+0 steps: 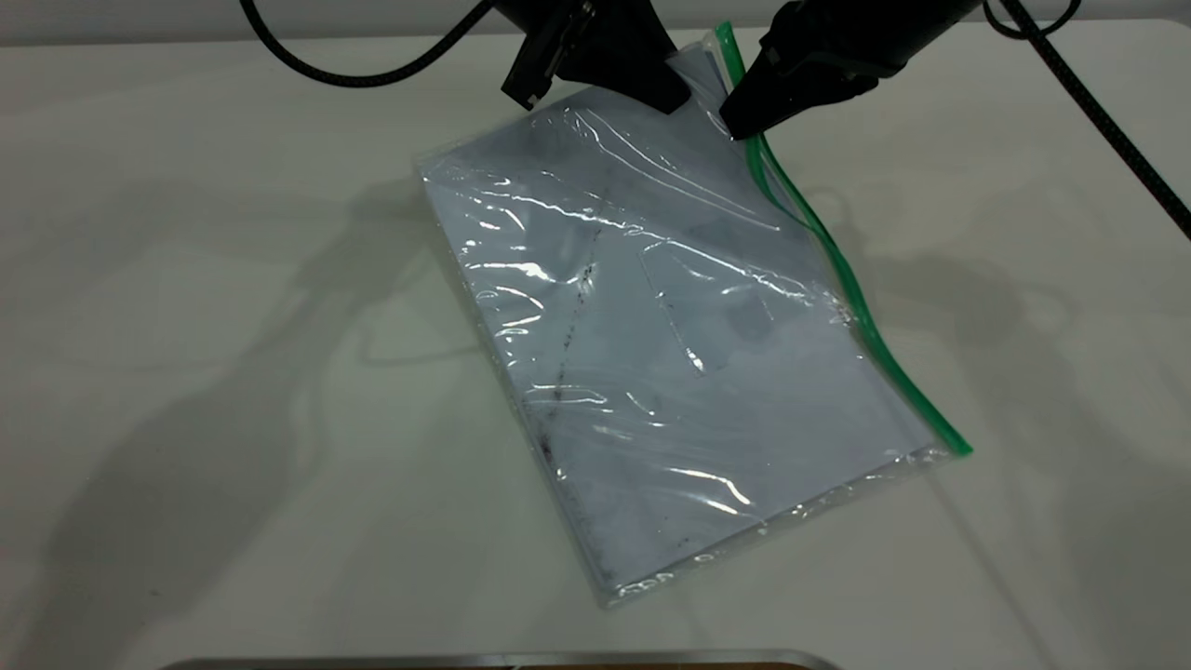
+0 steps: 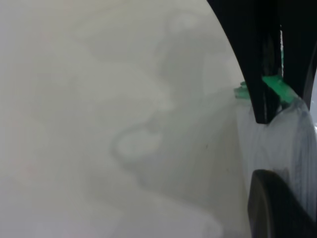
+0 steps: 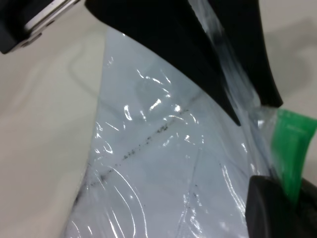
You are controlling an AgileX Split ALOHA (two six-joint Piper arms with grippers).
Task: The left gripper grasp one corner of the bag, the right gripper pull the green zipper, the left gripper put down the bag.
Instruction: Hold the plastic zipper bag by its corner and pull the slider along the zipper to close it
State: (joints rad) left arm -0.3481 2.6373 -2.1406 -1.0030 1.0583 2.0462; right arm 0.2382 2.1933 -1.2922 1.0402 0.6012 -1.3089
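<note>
Progress, judged: step one looking done. Left gripper (image 1: 675,88) pinching bag (image 1: 670,372) at far corner, that end lifting off table (image 1: 186,326), near end resting on it. Zipper (image 1: 842,279) running down bag's right edge.

Step two starting: right gripper (image 1: 740,126) sitting on zipper just beside held corner; slider not discernible. Pull along zipper and put-down remaining.

Jaws: left pressing together on plastic. Right fingers looking narrowed around green strip; actual grip cannot tell.

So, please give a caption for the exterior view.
Left claw holds the bag corner; right claw meets the green zipper.
</note>
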